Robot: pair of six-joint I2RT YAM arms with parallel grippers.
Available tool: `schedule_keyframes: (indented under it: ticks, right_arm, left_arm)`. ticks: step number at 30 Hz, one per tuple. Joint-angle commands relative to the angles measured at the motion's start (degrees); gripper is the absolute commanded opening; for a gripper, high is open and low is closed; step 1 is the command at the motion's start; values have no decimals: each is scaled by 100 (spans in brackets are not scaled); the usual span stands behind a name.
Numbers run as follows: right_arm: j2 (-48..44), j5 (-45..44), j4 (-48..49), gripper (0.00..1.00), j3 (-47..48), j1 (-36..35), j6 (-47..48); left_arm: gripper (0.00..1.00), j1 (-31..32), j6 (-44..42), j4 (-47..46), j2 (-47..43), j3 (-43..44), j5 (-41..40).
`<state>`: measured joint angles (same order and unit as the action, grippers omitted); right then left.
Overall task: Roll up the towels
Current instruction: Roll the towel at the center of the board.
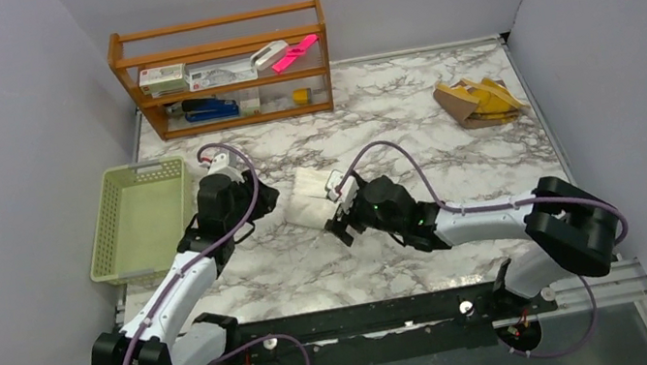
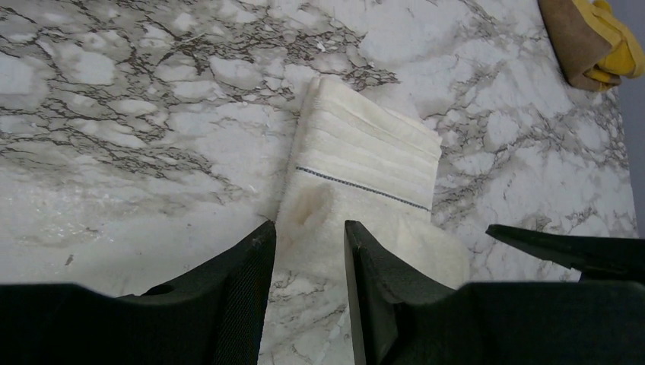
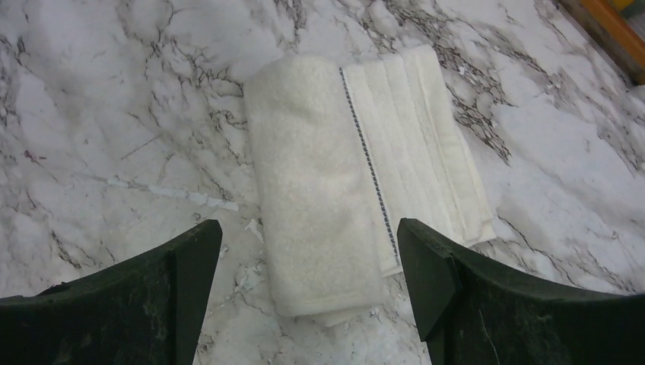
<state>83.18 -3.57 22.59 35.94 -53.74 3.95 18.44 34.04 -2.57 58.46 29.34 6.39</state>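
A white towel point(image 1: 306, 201) lies partly rolled on the marble table point(image 1: 455, 171) between both grippers. In the left wrist view this white towel point(image 2: 365, 163) shows a thin stitched line, and its thick near end sits at my left gripper point(image 2: 308, 237). The jaws stand part open, with marble showing in the gap. My left gripper point(image 1: 269, 200) is at the towel's left edge. My right gripper point(image 3: 308, 232) is wide open, straddling the near end of the white towel point(image 3: 319, 175) without touching it. It point(image 1: 336, 215) is at the towel's right side. A mustard-yellow and tan towel point(image 1: 478, 101) lies crumpled at the far right.
A pale green basket point(image 1: 139, 218) stands at the left table edge beside my left arm. A wooden shelf point(image 1: 223, 66) with small items stands at the back wall. The yellow towel point(image 2: 593, 38) shows at the top right of the left wrist view. Grey walls enclose the table.
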Motion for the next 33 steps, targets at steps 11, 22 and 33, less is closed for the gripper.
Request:
schedule_keyframes:
  ticks: [11,22,33]
  right_arm:
    - [1821,792,-666,73,1444,-85,1141]
    - [2340,2007,-1614,57,2021,272,776]
    - [2438,3584,-2896,47,2664,470,840]
  left_arm:
    - [42,-429,109,-585,40,-145,336]
    - [42,-429,68,-545,52,-139,456]
    - [42,-429,164,-1185,429,-374,937]
